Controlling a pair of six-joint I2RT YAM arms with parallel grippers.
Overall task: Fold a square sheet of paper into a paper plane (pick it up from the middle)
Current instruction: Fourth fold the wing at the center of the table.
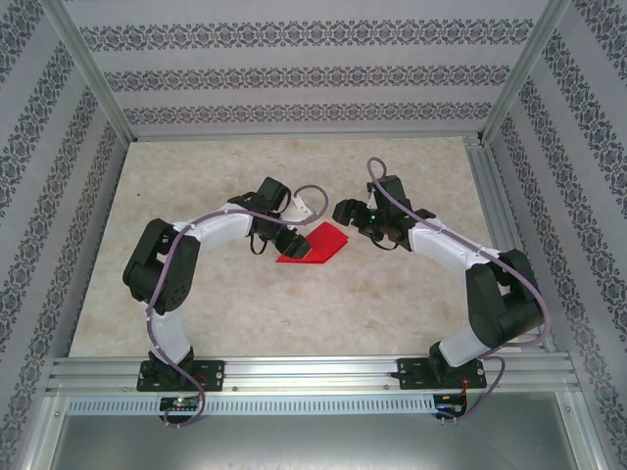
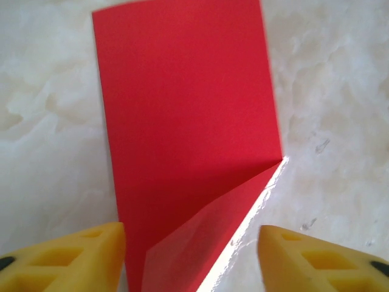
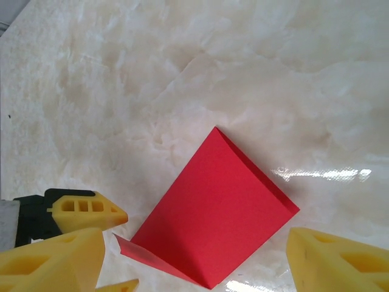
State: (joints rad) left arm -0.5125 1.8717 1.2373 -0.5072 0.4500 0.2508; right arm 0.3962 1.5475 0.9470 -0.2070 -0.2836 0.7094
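White arms [image 1: 223, 226], black joints [image 1: 157, 266], purple cables [image 1: 175, 257], yellow jaws.

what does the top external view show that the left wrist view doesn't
Top external adds both arms, the right gripper open beside the red paper, and the patterned walls. Left wrist adds close detail: a folded-over corner flap at the sheet's near end, with yellow fingertips apart on either side of it. Both share the red paper lying on the marbled table with the left gripper at it.
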